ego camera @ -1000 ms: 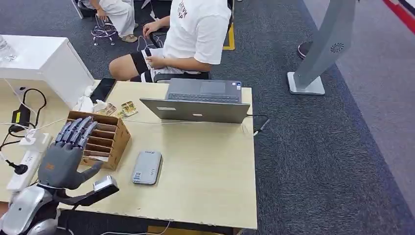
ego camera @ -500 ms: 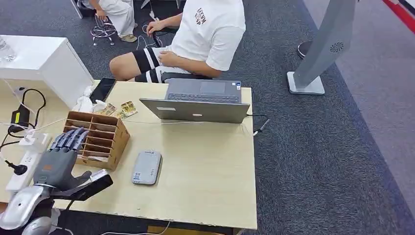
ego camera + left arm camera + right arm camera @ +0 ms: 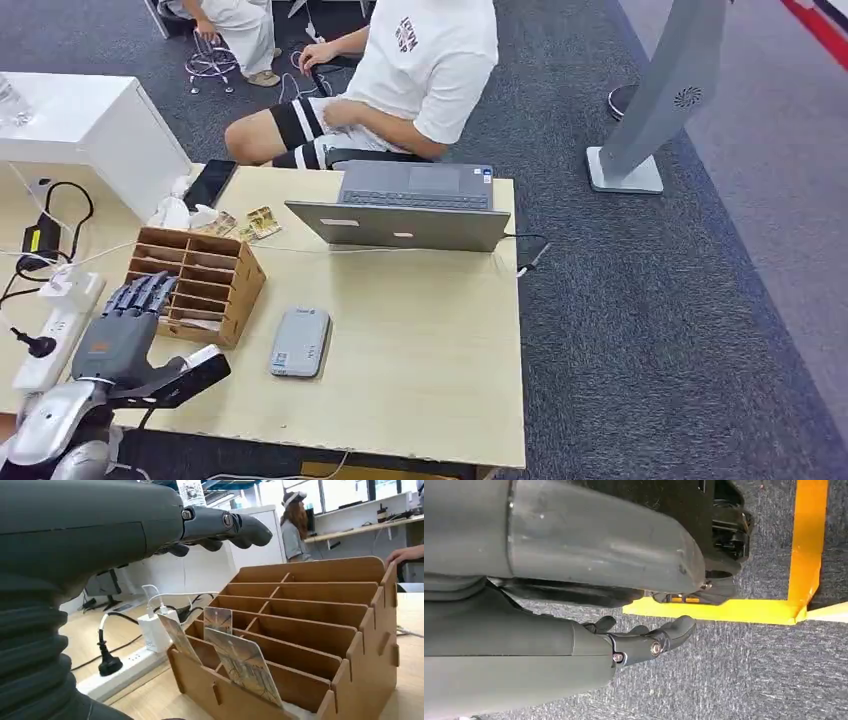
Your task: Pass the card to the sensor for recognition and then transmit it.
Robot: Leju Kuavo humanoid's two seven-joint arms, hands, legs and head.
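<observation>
Dark carpet surrounds the wooden bench [image 3: 420, 340]. Left hand [image 3: 125, 325] hovers beside the slotted wooden rack [image 3: 205, 283], fingers close together, holding nothing. Cards [image 3: 235, 657] stand upright in the rack's front slots. Grey sensor [image 3: 300, 342] lies flat just beside the rack. Right hand [image 3: 634, 640] hangs over the carpet, fingers loosely apart, empty.

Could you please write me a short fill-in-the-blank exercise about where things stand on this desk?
1. The cards stand in the slots of a wooden ____.
2. The grey sensor lies flat on the table to the right of the ____.
3. The left hand holds ____.
4. At the table's far edge an open ____ faces the seated person.

Missing words: rack; rack; nothing; laptop
</observation>
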